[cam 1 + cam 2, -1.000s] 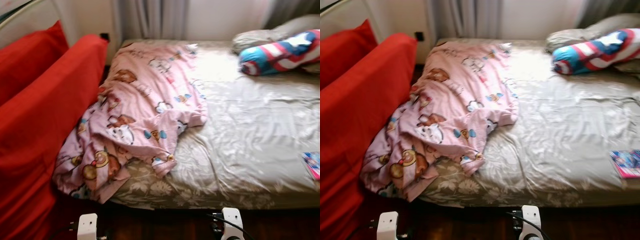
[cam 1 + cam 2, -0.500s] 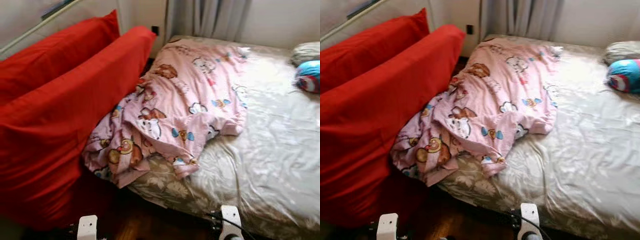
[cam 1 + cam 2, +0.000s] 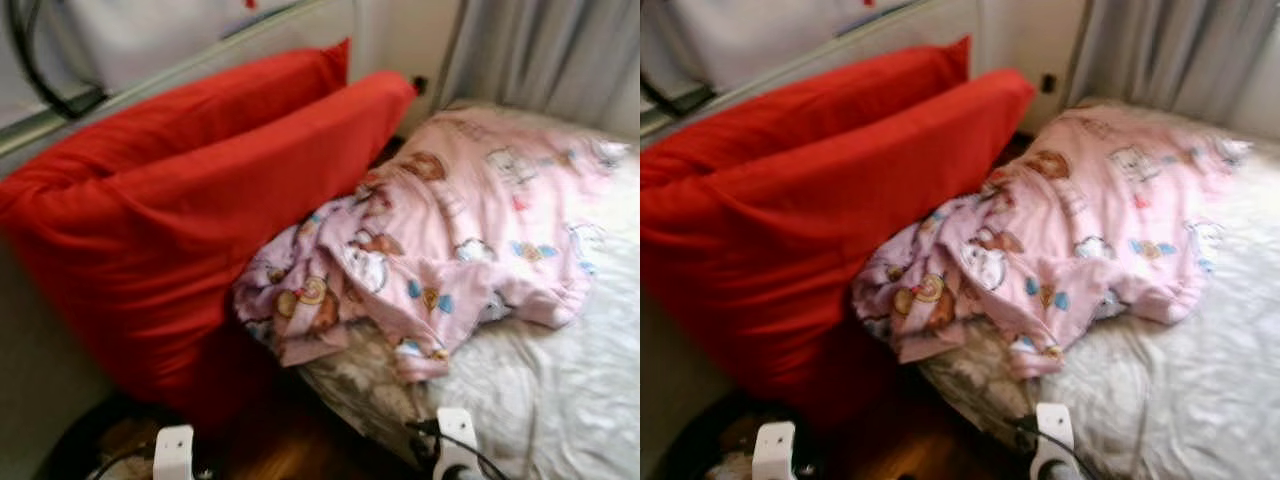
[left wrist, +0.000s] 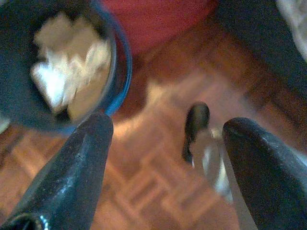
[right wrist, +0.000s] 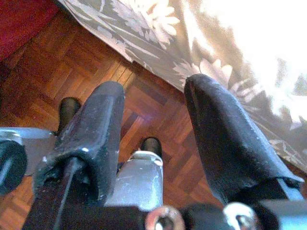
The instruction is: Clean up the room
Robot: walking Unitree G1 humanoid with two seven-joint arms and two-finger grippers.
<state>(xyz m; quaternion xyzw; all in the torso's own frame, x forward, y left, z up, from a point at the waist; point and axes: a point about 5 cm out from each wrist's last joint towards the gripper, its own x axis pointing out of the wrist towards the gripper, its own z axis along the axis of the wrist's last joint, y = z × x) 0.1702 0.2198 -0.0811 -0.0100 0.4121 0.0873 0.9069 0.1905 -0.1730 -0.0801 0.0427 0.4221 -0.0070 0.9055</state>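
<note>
pink blanket (image 3: 440,250) lies bunched at the bed (image 3: 560,400) edge beside red cushion (image 3: 200,220), ahead of both hanging arms. my left gripper (image 4: 163,158) and right gripper (image 5: 153,129) are spread, empty, above parquet; right arm judged nearer.

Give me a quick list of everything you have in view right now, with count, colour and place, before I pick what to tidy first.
cushion: one, red, folded double, standing on edge left of the bed
blanket: one, pink with cartoon animals, crumpled over the bed's near left corner, partly hanging off
bed sheet: one, pale grey-beige with floral edge, on the mattress
curtain: one, grey, behind the bed
bin: one, blue rim, holding crumpled white paper, on the floor below the cushion
floor: brown wood parquet
left claw: black fingers, open, hanging above the floor by the bin
right claw: black fingers, open, above the floor at the bed's edge
</note>
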